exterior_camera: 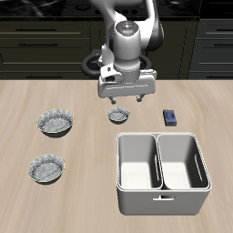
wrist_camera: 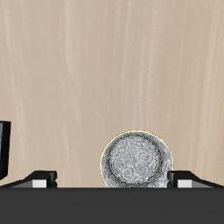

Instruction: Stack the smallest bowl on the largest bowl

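In the exterior view the Franka arm hangs over the upper middle of the frame, its gripper (exterior_camera: 128,96) just above the smallest bowl (exterior_camera: 119,115), which sits on the wooden table (exterior_camera: 91,191) a little above frame centre. The fingertips are hard to make out here; they do not appear to touch the bowl. The largest bowl (exterior_camera: 55,122), with its dark outer wall, stands at the middle left of the frame, well apart from the small one. A shallower, paler bowl (exterior_camera: 45,168) lies below it at lower left. A grey two-compartment bin (exterior_camera: 162,191) fills the lower right, and a small dark blue block (exterior_camera: 170,116) rests just above it.

In the wrist view the smallest bowl (wrist_camera: 136,160) lies between the two fingertips, which stand wide apart and hold nothing; the bowl is off centre, nearer one finger (wrist_camera: 181,179) than the other (wrist_camera: 38,179). A dark edge, probably the blue block, shows at the frame's border.

The risks, as I judge them: with the bowl off centre, a straight descent could put one finger on the rim and tip or push the bowl away. A thin rim pinch may slip during the carry. The two wide bowls look alike, so the shallow one could be mistaken for the target. A high release could make the small bowl bounce out.
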Tool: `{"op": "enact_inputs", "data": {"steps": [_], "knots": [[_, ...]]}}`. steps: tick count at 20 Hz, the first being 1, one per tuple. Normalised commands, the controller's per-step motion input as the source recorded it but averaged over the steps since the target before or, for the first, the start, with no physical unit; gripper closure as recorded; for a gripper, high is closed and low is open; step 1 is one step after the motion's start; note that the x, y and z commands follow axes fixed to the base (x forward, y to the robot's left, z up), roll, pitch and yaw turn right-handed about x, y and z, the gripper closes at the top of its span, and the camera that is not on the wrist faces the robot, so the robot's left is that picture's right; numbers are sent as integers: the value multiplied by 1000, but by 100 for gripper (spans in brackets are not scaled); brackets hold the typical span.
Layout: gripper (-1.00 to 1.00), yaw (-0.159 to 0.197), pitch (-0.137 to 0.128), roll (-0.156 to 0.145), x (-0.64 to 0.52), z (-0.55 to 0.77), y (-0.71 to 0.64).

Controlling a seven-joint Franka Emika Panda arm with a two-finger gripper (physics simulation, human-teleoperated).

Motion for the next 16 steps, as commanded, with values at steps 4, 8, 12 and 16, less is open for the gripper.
{"op": "enact_inputs", "data": {"steps": [4, 8, 12, 16], "knots": [[-100, -12, 46, 11, -4, -258, 72], [-100, -29, 58, -1, 15, -249, -6], [-100, -7, 35, 16, -94, -227, 87], [-100, -24, 15, 4, -74, -146, 8]]}}
